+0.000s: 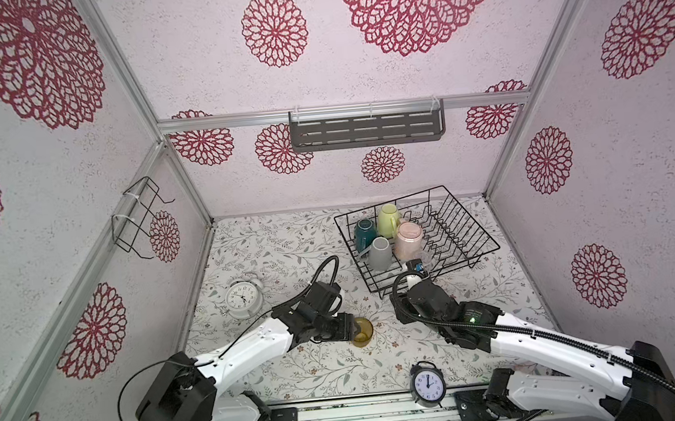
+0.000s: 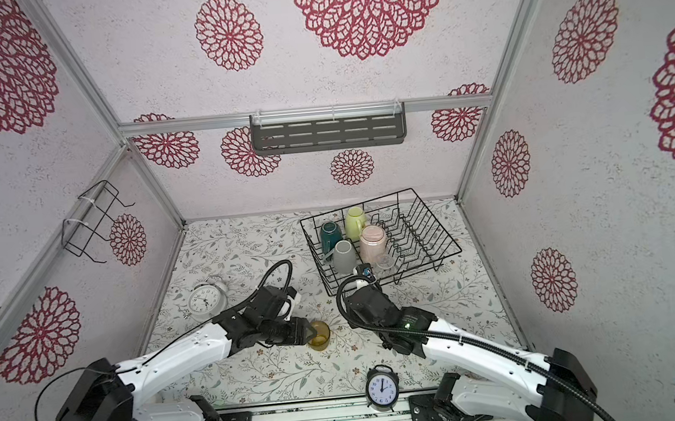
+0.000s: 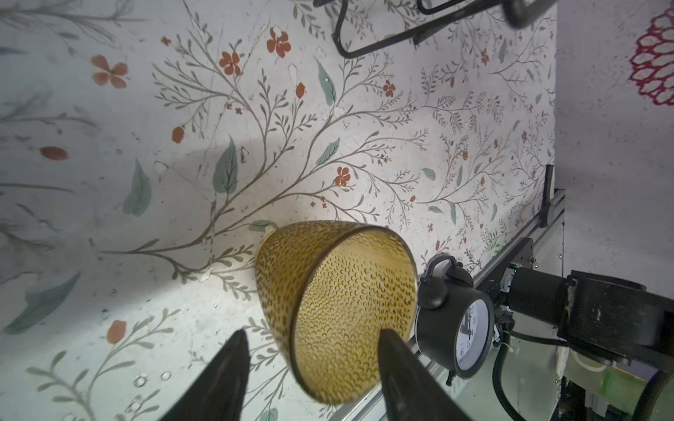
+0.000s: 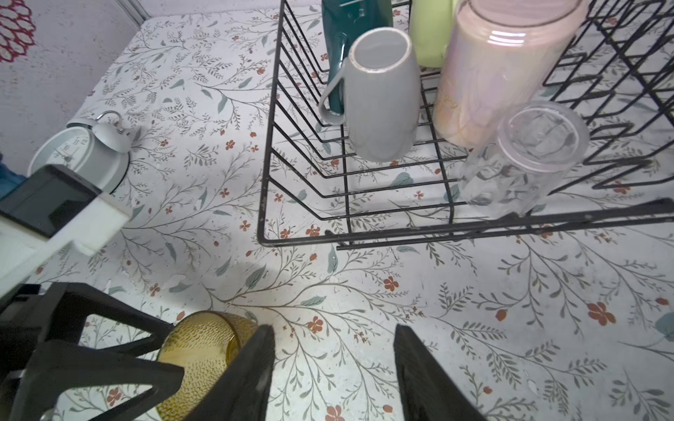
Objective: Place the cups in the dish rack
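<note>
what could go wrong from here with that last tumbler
1. The left tool seems to straddle the tumbler's wall, jaws not yet closed; a rim pinch on bumpy glass could slip or tip it.
2. The right tool hangs open at the rack's near edge, so the arms could collide on the way.
3. The rack's cup side is crowded; setting down may knock the clear glass.

Tumbler (image 3: 328, 310) amber, speckled. Teal mug (image 1: 365, 234), yellow-green mug (image 1: 389, 220), grey mug (image 1: 379, 253), pink mug (image 1: 408, 240). Rack (image 1: 450, 226) black wire. Tabletop (image 1: 288, 241) white, red-flower sprigs.
</note>
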`<state>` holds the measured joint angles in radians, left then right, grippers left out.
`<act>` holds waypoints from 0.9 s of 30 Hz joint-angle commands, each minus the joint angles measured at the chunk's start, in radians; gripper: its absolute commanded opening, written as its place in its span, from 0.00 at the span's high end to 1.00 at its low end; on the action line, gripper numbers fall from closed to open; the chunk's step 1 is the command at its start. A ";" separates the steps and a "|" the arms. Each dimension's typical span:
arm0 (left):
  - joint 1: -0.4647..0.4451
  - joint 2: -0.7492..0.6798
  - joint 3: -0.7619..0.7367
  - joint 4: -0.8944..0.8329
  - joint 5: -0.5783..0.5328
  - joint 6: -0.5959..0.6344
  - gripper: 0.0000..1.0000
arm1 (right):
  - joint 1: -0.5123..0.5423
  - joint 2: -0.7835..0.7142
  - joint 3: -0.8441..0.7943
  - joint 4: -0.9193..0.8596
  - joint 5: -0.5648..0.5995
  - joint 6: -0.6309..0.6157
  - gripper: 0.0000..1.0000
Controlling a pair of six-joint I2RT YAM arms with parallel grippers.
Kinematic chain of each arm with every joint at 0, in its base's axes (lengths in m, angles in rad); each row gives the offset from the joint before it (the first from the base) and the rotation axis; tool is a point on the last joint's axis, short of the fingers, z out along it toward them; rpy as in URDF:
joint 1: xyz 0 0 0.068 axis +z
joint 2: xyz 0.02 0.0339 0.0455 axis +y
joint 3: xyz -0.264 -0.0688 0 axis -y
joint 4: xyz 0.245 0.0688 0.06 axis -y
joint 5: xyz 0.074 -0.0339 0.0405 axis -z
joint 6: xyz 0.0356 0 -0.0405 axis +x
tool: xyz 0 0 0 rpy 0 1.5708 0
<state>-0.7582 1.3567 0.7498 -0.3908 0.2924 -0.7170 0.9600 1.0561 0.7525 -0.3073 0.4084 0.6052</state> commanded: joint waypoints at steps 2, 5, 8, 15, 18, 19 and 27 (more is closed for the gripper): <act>-0.009 0.045 0.031 -0.022 -0.042 0.018 0.63 | -0.004 -0.004 0.002 0.004 0.035 0.025 0.43; -0.009 0.065 0.036 -0.037 -0.044 0.030 0.80 | -0.003 -0.015 0.000 0.009 0.042 0.033 0.43; -0.007 0.063 0.036 -0.051 -0.059 0.047 0.92 | -0.003 -0.021 -0.002 0.028 0.036 0.021 0.43; -0.001 -0.020 0.050 -0.077 -0.052 0.099 1.00 | -0.004 -0.012 0.000 0.088 -0.063 -0.037 0.40; 0.016 -0.120 0.049 -0.072 -0.051 0.116 1.00 | -0.004 -0.006 0.034 0.107 -0.122 -0.076 0.33; 0.026 -0.158 0.040 -0.051 -0.050 0.122 1.00 | -0.004 -0.003 0.042 0.121 -0.146 -0.084 0.31; 0.227 -0.477 -0.155 0.371 0.052 0.087 1.00 | -0.016 0.040 0.137 0.250 -0.408 -0.002 0.02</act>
<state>-0.5575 0.9455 0.6334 -0.2211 0.3092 -0.6415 0.9554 1.1007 0.8261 -0.1429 0.0975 0.5636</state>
